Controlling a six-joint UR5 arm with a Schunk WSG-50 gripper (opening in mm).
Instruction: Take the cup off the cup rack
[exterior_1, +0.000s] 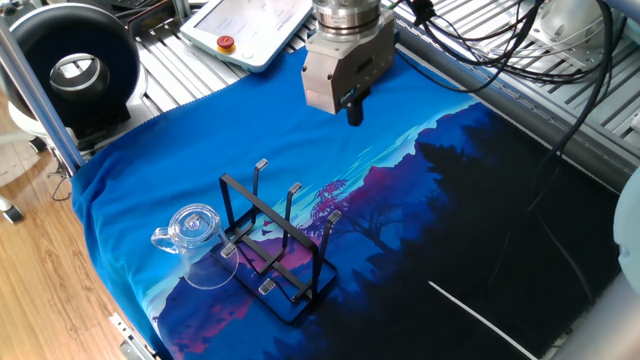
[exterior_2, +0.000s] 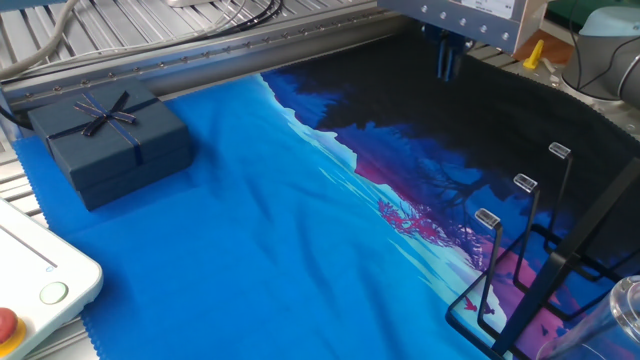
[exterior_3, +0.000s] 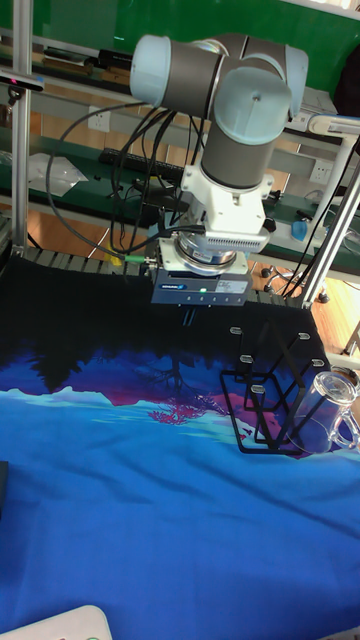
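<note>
A: Near the tabletop's (exterior_1: 420, 290) front-left corner, as one fixed view frames it, the cup (exterior_1: 200, 243) hangs tilted on an outer prong of the cup rack (exterior_1: 275, 235), base up and outward, loop handle toward the cloth's edge. The tall fixed view shows it on the rack's right side, mouth low against the frame.

B: Farther back?

A: The gripper (exterior_1: 352, 108) hovers high over the blue cloth (exterior_2: 220, 250), well apart from the rack, carrying nothing. Fingers look close together, but whether fully closed I cannot tell.

B: Advice for the step?

A: My judgement: spread the fingers first, approach from the cup's outer side, pinch the wall, then draw it out along the prong's slant rather than straight up, or the light rack may tip.
</note>
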